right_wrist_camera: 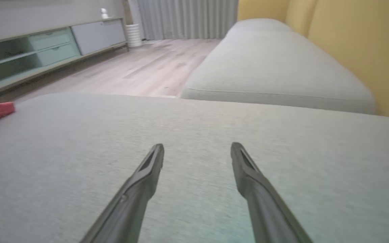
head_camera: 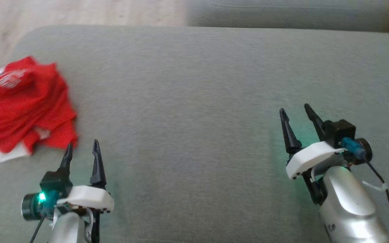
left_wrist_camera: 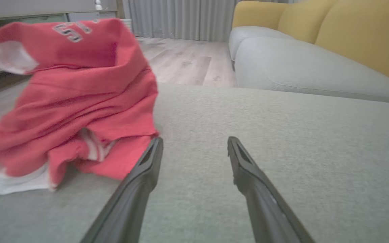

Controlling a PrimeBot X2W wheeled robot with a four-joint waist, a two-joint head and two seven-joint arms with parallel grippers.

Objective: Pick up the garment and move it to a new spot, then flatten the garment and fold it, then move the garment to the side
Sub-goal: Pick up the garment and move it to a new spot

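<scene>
One red garment (head_camera: 25,104) crumpled on grey cushion (head_camera: 194,84); two grippers, left (head_camera: 81,150) and right (head_camera: 295,113), fingers wide, empty.

Light is soft and even, green glow tints the cushion (head_camera: 194,101), and the garment (left_wrist_camera: 79,101) looks blurred.
</scene>
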